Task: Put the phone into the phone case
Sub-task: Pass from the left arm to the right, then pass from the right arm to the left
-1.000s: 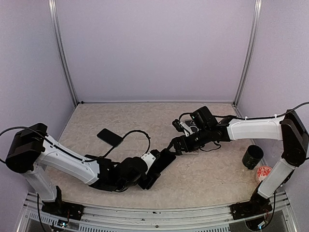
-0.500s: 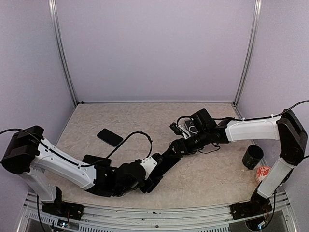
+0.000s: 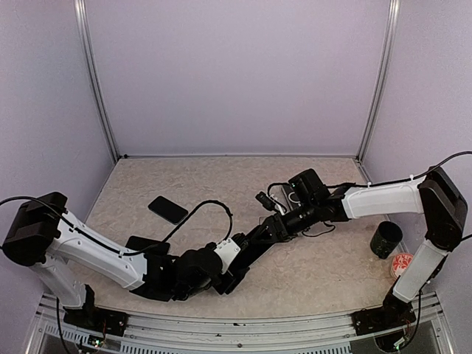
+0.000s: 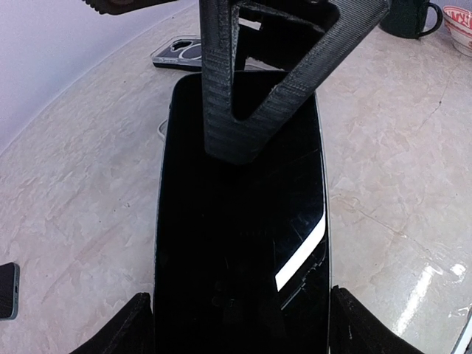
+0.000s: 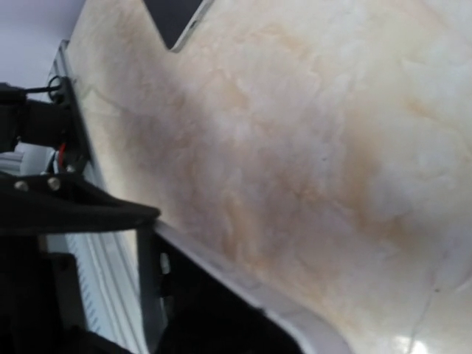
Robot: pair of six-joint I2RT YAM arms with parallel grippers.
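A black phone (image 3: 253,240) (image 4: 240,243) hangs above the table, and my left gripper (image 3: 234,259) (image 4: 240,328) is shut on its near end, one finger on each long edge. My right gripper (image 3: 268,229) straddles the phone's far end. One of its fingers (image 4: 236,110) lies over the screen, and the phone's silver edge (image 5: 251,291) runs beneath a finger (image 5: 88,210). Whether the right jaws press the phone is not visible. The pale translucent phone case (image 3: 292,194) (image 4: 188,55) lies flat beyond the phone, partly behind the right wrist.
A second black phone (image 3: 168,209) (image 5: 173,18) lies on the table at the left. A dark flat thing (image 3: 141,243) sits by the left arm. A black mug (image 3: 386,238) (image 4: 409,16) and a red-and-white dish (image 3: 402,263) stand at the right.
My right gripper slid left and nearer along the phone, and its jaws narrowed around the far end. The left arm shifted slightly and kept hold of the phone.
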